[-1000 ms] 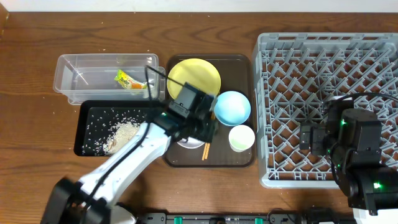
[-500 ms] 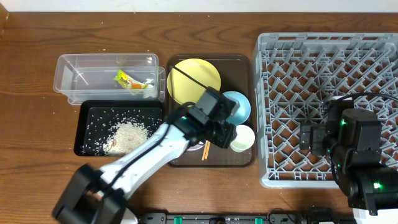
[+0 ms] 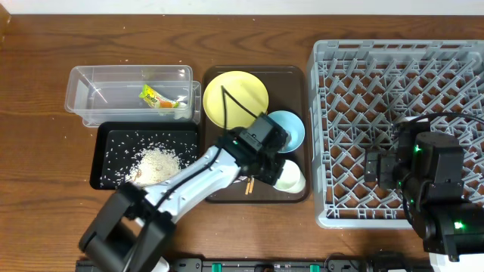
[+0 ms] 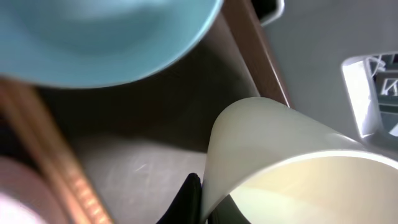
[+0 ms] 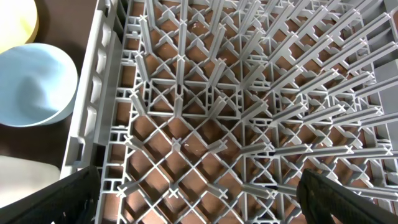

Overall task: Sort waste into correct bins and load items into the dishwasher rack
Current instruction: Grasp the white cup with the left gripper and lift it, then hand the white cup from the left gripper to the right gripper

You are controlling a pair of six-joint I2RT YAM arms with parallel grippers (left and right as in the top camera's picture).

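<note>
Since the earlier overhead frames, the left gripper (image 3: 277,171) has moved a little from around the middle of the serving tray (image 3: 291,75) toward its near-right corner. The cup (image 3: 292,178), formerly upright with its mouth toward the camera, now sits on a slant. The right arm has not changed position.

**Grip.** In the left wrist view the fingers are closed across the wall of the cup (image 4: 280,155). One dark fingertip (image 4: 188,196) bears on the outer face, and the other shows just inside the rim (only its edge is in frame). A rim pinch is judged the likely choice because the cup is thin-walled and stands close to its neighbours, which leaves little room for a grasp round the body. The slant is consistent with a cup held by one side of its rim. Whether its base has cleared the tray cannot be told.

**Position relative to the fingers.** The cup body extends ahead and to the right of the fingertips. The light-blue bowl (image 4: 106,37) lies beyond them, apart from the cup. The chopsticks (image 4: 56,168) run just to their left on the tray floor.

**Right gripper (image 5: 199,200).** Its fingers are spread wide and hold nothing. It hovers above the dishwasher rack (image 5: 217,93) near the rack's left wall. This is judged a waiting posture.
</note>
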